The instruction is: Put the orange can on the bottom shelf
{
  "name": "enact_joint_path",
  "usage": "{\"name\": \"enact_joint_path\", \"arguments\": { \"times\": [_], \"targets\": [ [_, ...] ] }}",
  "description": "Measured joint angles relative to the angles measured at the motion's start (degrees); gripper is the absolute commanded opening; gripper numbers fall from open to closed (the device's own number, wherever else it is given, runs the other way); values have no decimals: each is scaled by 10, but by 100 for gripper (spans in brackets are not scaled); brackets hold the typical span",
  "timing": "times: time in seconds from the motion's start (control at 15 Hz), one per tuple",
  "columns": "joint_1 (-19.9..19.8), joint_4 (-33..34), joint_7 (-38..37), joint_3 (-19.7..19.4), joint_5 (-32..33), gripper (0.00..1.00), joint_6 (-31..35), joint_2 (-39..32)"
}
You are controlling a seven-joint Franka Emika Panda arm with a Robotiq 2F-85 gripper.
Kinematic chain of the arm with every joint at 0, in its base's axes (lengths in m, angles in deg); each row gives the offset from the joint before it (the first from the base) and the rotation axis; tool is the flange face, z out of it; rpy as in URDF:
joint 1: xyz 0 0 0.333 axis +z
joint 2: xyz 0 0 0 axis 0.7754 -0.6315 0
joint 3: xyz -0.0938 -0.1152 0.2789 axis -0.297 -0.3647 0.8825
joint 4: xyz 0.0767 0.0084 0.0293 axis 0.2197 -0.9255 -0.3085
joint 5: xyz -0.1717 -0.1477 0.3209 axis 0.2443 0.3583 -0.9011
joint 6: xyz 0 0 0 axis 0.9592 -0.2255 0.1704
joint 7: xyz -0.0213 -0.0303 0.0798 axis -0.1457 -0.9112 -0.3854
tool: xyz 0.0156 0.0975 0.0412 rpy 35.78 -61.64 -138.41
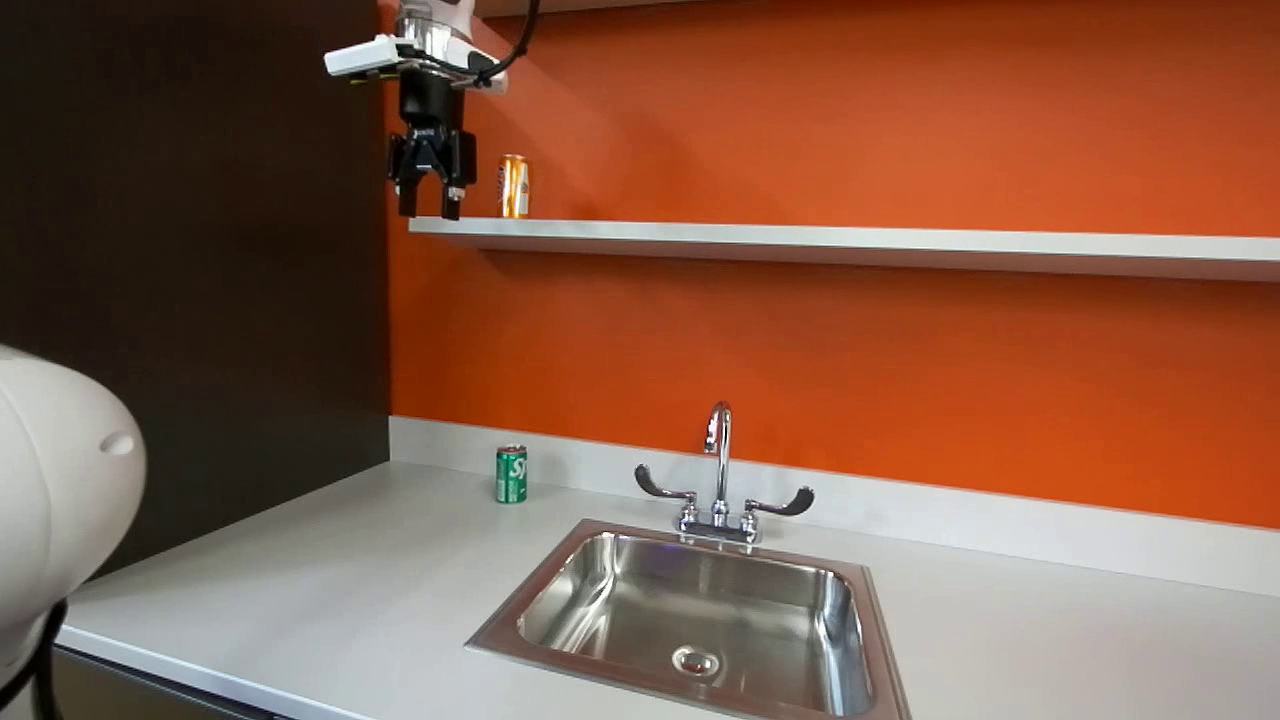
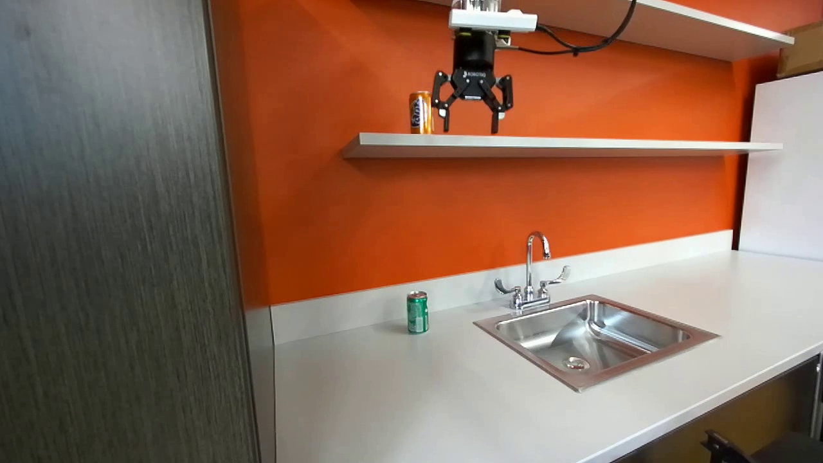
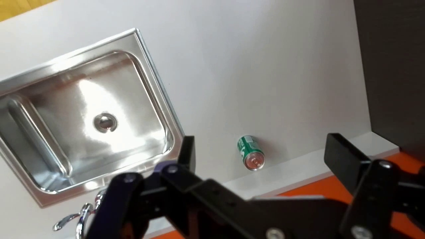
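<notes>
Orange can (image 2: pixel 421 112) is up on the bottom shelf (image 2: pixel 566 146), left end, so probably just the retreat to go. Claw (image 2: pixel 470 128) is spread wide, holding nothing; best drawn slowly toward the near side, no nudging.

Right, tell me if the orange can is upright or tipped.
Upright: in both exterior views the orange can stands with vertical sides on the bottom shelf.

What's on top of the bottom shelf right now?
The orange can stands upright near one end of the bottom shelf. Both exterior views look from below its top surface, so anything lying flat there would be hidden.
</notes>
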Motion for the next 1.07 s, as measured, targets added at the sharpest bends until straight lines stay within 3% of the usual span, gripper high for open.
{"name": "enact_joint_path", "arguments": {
  "times": [0.53,1.07],
  "targets": [
    [-24,-250,113,-19,-9,100,139,78],
    [-36,-338,194,-32,-4,100,235,94]
  ]
}}
